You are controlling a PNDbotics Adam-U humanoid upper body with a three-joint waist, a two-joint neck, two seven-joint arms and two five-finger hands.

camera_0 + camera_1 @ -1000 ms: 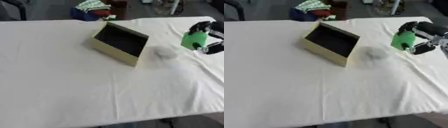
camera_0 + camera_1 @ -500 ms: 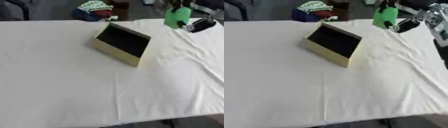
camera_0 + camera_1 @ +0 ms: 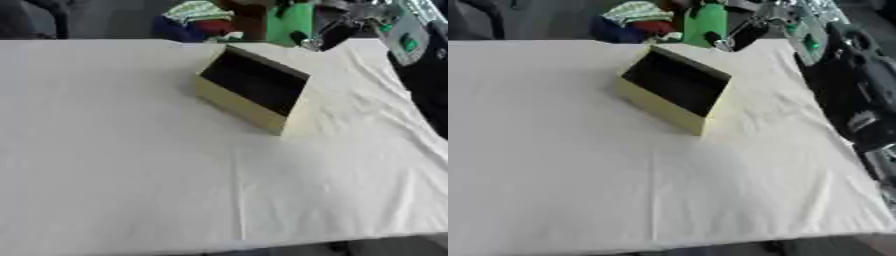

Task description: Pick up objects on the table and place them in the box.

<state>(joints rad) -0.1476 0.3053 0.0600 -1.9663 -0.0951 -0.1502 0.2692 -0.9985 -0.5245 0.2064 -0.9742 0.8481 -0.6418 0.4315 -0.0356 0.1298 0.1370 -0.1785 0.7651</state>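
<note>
I've got the green object (image 3: pixel 707 22) clasped in my right hand (image 3: pixel 744 31), up past the box's (image 3: pixel 671 90) far rim — high enough to clear the wall before dropping in. Left hand's out of sight. White cloth (image 3: pixel 579 175) otherwise bare.

Right arm (image 3: pixel 859 85) is showing as bulky black housing with a silver-grey patch low on the forearm. A pale grey panel (image 3: pixel 809 37) is carrying small green markings. Right hand (image 3: pixel 750 27) is appearing black with silver parts; detail blurred.
</note>
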